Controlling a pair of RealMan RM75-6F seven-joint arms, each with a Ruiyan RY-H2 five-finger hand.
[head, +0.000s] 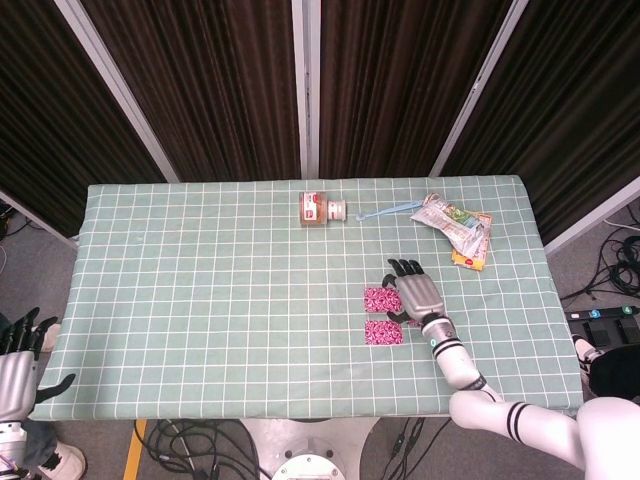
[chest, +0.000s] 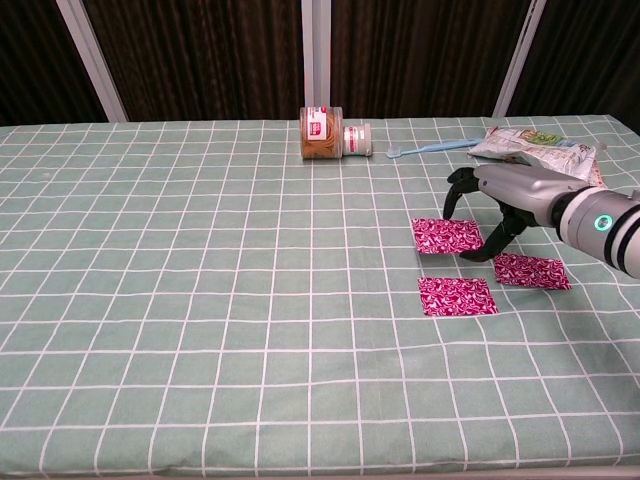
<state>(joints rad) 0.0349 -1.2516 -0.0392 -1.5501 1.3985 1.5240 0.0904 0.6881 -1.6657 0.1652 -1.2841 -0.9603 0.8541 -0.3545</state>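
Silver right hand (chest: 520, 190), black fingers (chest: 497, 240), green-lit wrist, white arm

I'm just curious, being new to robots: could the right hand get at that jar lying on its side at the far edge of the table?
Probably yes. The right hand holds one of the pink patterned squares, and only bare checked cloth lies between it and the jar.
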